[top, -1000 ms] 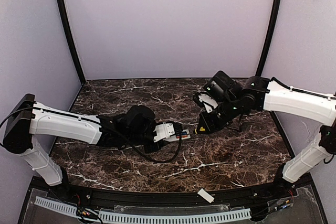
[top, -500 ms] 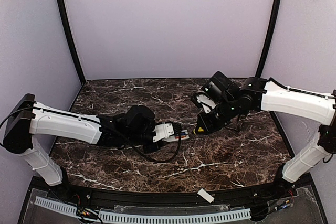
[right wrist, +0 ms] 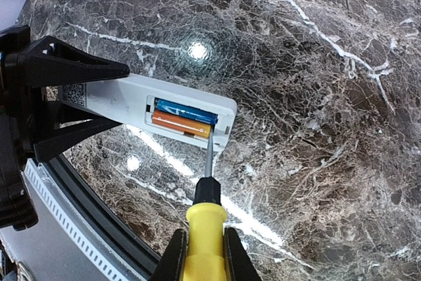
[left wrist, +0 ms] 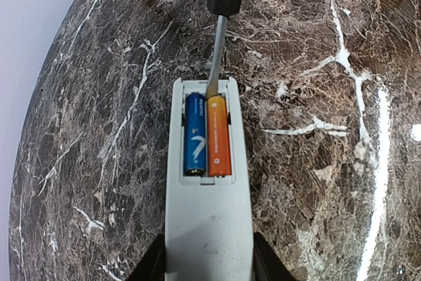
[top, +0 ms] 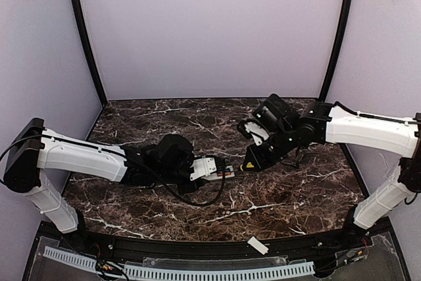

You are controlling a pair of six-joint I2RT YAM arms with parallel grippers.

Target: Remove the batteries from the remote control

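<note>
Compared with a second before, the right gripper (top: 245,165) had come a little to the left and nearer, and it brought the screwdriver (right wrist: 205,225) up to the open end of the remote control (top: 214,168). The remote itself had almost not moved. In my judgement this meant the prying step was only starting: the tip of the blade stood now inside the open compartment, at the right end of the orange battery (left wrist: 219,135), seemingly touching it. The blue battery (left wrist: 195,133) lay just beside the orange one, on the far side. Both were seated flat in the compartment, so nothing was unloaded yet.

The remote control was held up above the marble table (top: 296,189), around the middle, with its compartment end pointing right. The left gripper (left wrist: 209,264) was clamped on its left part, one finger at each long edge. The right gripper was closed tight on the yellow handle of the screwdriver, so the batteries were near it, at the left end of the shaft. A small white cover plate (top: 258,246) lay well apart, at the near edge.
</note>
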